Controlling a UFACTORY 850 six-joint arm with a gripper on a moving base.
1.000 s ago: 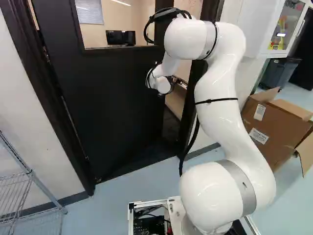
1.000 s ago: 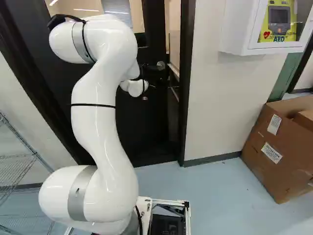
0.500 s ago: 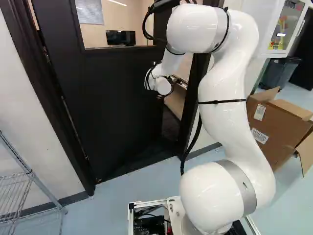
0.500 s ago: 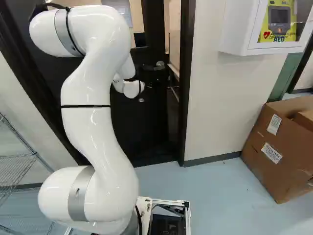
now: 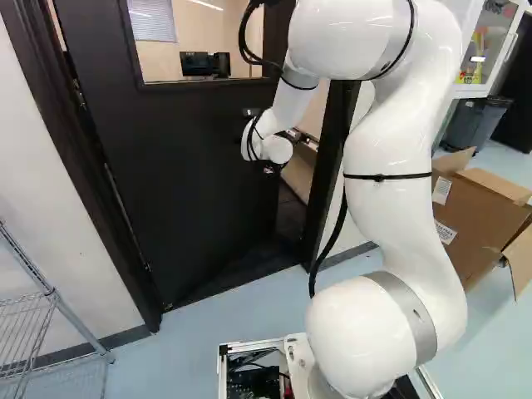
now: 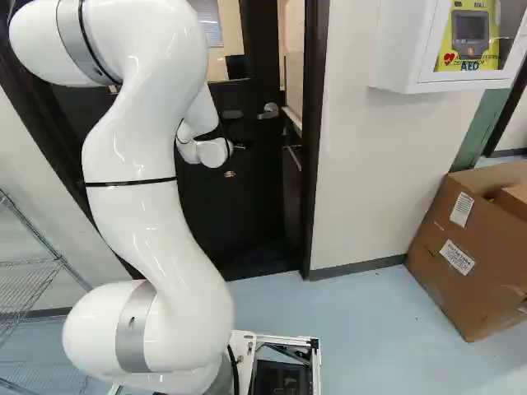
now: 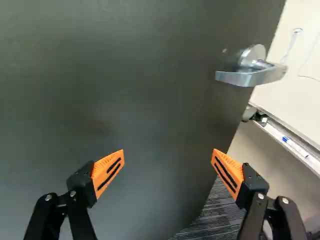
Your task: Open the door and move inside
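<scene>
While the door [image 5: 191, 166] stands ajar, leaning into the room beyond, the hand [image 7: 168, 152] is released, spread wide and empty. The lever handle [image 7: 252, 74] sits near the door's free edge, ahead of the hand and off to 1 side. A push at a slant could make the tips skid, and lost contact might let the panel swing back. The opening beside the door frame [image 6: 314, 140] looks too narrow for the base [image 5: 222, 366]; its edge could catch the arm.
</scene>
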